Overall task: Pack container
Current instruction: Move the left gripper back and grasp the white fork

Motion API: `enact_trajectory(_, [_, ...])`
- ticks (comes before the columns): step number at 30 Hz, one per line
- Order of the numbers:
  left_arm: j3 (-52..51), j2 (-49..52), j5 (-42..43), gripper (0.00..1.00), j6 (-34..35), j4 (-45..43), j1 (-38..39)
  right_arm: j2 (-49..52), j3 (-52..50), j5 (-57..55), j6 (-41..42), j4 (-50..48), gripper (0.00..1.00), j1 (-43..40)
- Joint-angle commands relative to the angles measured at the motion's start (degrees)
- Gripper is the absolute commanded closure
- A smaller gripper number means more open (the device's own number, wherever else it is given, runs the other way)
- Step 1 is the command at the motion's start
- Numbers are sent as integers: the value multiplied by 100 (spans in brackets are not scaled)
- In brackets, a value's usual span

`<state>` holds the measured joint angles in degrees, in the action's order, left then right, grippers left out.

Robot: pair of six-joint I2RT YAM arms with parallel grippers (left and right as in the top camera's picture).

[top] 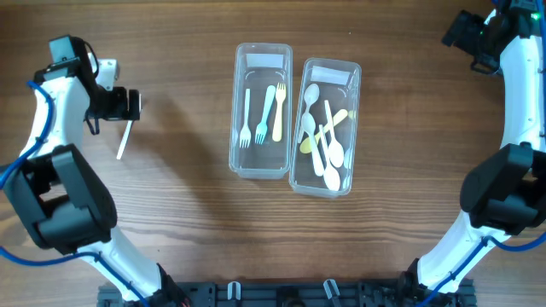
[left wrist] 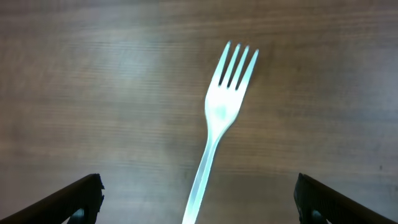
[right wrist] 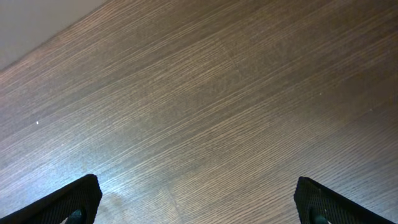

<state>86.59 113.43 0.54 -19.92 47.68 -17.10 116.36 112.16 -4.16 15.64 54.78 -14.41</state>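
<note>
1. One loose fork lies flat on the worktop at the left of the overhead frame, well apart from both containers.
2. Centre frame: the left container holds three forks. The right container, just beside it, holds spoons. By this sorting, the loose fork belongs in the left container.
3. Step in hand, as judged: approach for pick-up. The left jaws are spread wide and grip nothing. In the left wrist view the fork handle runs down between the fingertips, with the tines toward the top of the frame. No contact is visible.
4. The right jaws are also spread and grip nothing. They are at the upper right of the overhead frame, over bare worktop.
5. Next move, requirements:
   - Lower the left jaws until the fingertips reach the worktop, because the handle is thin and lies flat.
   - Close across the handle.
   - Lift, then carry the fork toward centre frame and lay it alongside the forks.
</note>
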Motion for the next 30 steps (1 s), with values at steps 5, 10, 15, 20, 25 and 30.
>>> enact_trajectory(5, [-35,621,98,0,-240,-149,37,55,-17,-98,101,-17,0,31])
enact_trajectory(10, [-35,831,94,0,-240,-146,37,55,-15,-98,101,-15,0,31])
enact_trajectory(15, [-35,863,103,0,-238,-168,37,55,-17,-98,103,-17,0,31])
enact_trajectory(20, [-35,866,120,0,-236,-170,37,55,-17,-98,101,-17,0,31])
enact_trajectory(25, [-35,979,116,0,-236,-162,26,55,-17,-96,101,-17,0,31])
enact_trajectory(30, [-35,1036,114,0,-238,-168,26,55,-15,-98,101,-17,0,31])
